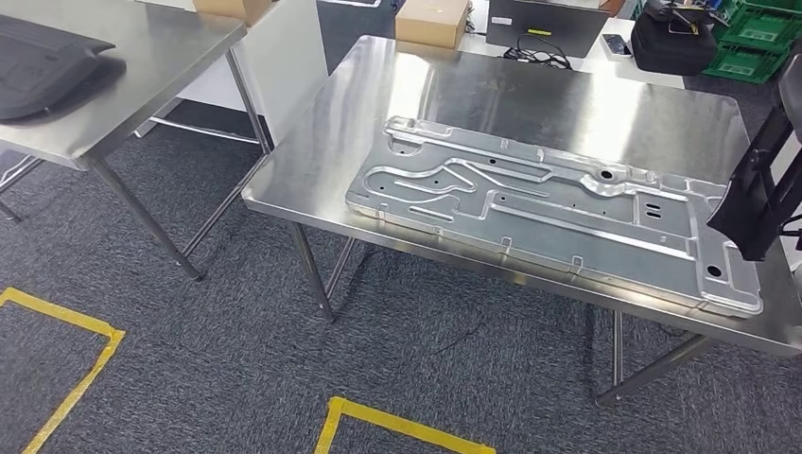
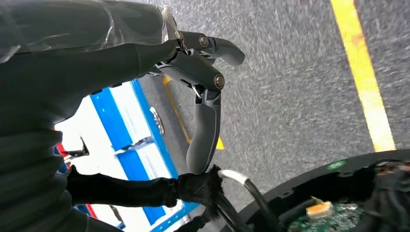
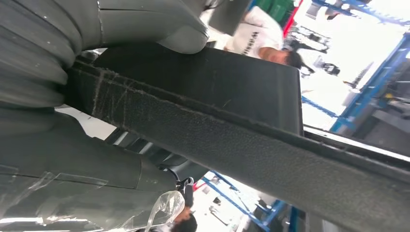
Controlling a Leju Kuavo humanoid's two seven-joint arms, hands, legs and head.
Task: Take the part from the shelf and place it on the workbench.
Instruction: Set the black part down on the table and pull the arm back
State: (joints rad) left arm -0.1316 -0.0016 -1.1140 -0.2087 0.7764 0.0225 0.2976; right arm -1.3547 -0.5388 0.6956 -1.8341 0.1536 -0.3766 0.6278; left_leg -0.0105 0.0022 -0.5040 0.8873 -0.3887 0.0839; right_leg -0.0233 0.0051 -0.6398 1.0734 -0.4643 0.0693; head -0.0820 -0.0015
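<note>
My right hand (image 3: 43, 63) grips a black, hard plastic flat part (image 3: 217, 96); the grey thumb (image 3: 145, 24) presses on one face and the darker fingers lie beneath it. In the head view that black part (image 1: 761, 189) hangs tilted at the right edge, above the right end of the steel workbench (image 1: 530, 95). My left hand (image 2: 193, 72) hangs over the grey carpet with its fingers (image 2: 203, 130) stretched out and nothing in them.
A large stamped metal panel (image 1: 549, 208) covers most of the workbench. A second steel table (image 1: 142, 57) at left bears another black part (image 1: 47, 61). Behind are a cardboard box (image 1: 432, 21), a black bag (image 1: 671, 38) and green crates (image 1: 757, 38). A person in white (image 3: 261, 36) stands nearby.
</note>
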